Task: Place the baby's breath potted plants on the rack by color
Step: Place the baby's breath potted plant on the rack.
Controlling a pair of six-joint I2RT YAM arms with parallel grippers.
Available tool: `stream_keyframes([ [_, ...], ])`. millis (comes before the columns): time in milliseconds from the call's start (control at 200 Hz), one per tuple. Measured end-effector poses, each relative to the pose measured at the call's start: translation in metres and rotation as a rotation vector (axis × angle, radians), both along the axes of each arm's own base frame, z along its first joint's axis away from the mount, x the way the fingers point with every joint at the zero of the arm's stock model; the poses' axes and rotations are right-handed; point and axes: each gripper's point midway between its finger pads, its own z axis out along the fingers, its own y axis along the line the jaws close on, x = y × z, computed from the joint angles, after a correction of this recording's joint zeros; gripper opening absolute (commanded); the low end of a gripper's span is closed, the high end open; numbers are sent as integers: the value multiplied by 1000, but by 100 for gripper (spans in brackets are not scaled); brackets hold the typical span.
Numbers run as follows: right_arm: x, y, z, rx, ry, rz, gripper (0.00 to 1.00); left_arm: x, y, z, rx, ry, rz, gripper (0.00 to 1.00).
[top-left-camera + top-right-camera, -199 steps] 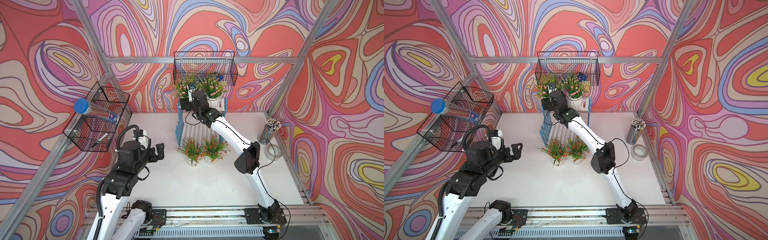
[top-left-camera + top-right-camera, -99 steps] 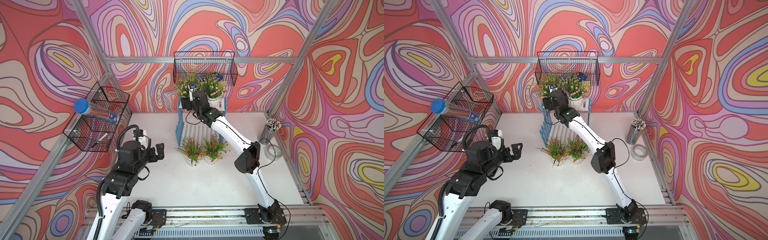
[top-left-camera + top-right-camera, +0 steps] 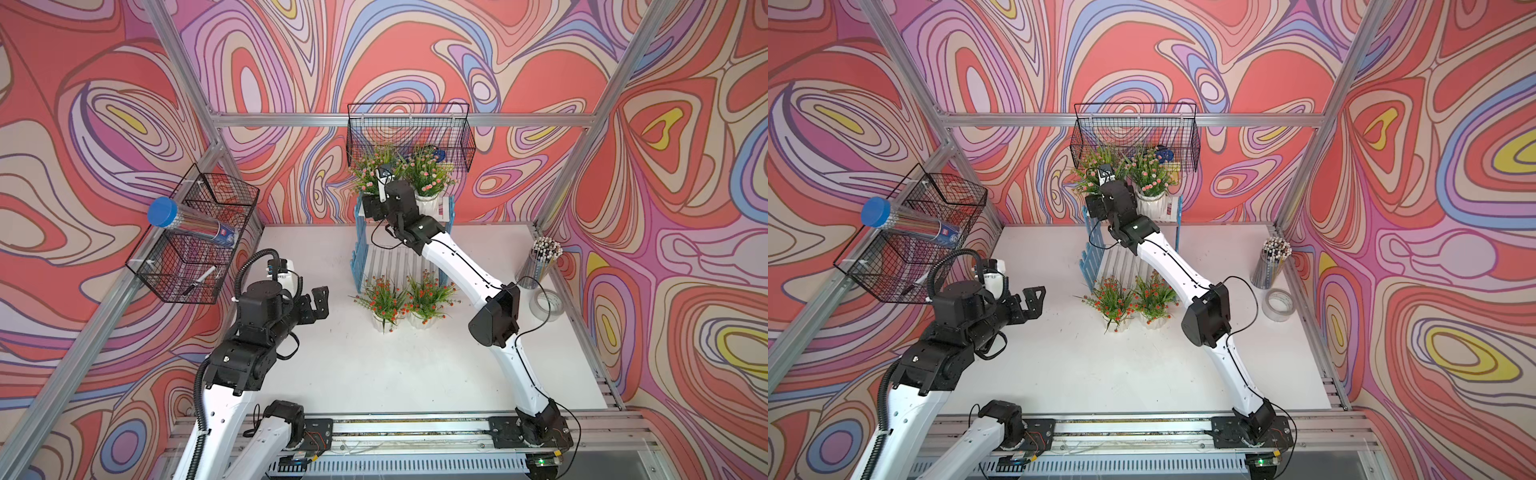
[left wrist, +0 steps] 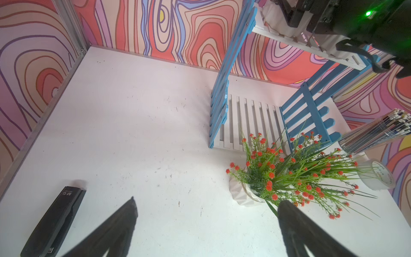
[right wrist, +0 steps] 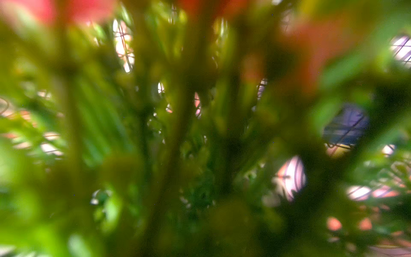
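Observation:
The rack [image 3: 360, 249] [image 3: 1088, 253] [image 4: 220, 106] stands at the back middle of the table. Two pink baby's breath potted plants [image 3: 368, 172] [image 3: 428, 172] sit on its top shelf. My right gripper [image 3: 374, 208] [image 3: 1096, 205] is at the left pink plant's pot, its fingers hidden; the right wrist view is filled with blurred foliage. Two red-orange plants [image 3: 382, 297] [image 3: 428, 295] [image 4: 264, 169] stand side by side on the table in front of the rack. My left gripper [image 3: 318, 301] [image 4: 209, 202] hovers open and holding nothing, left of them.
A black wire basket [image 3: 409, 137] hangs just above the pink plants. Another basket [image 3: 195, 241] with a blue-capped tube [image 3: 162, 212] hangs on the left wall. A pencil cup [image 3: 536, 266] and tape roll [image 3: 546, 305] stand at the right edge. A black stapler [image 4: 53, 222] lies near my left gripper.

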Motion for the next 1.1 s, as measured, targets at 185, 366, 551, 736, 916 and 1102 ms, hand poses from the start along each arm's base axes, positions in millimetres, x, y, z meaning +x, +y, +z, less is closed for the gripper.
stream_keyframes([
  [185, 1, -1, 8, 32, -23, 0, 98, 0, 0, 0, -1, 0, 0, 100],
  [366, -9, -3, 7, 35, -10, 18, 98, 0, 0, 0, -3, 0, 1, 100],
  [551, -20, -3, 21, 52, -29, 36, 98, -1, 0, 0, -3, 3, 1, 100],
  [736, -44, 7, 31, 46, -43, 71, 98, -2, 0, -3, 1, 19, 1, 100],
  [916, -92, 17, 41, 23, -52, 130, 98, 1, -5, -4, -15, 45, -14, 100],
  [1102, -165, -2, 46, 13, -27, 189, 98, 11, -16, -17, -69, 102, -39, 100],
])
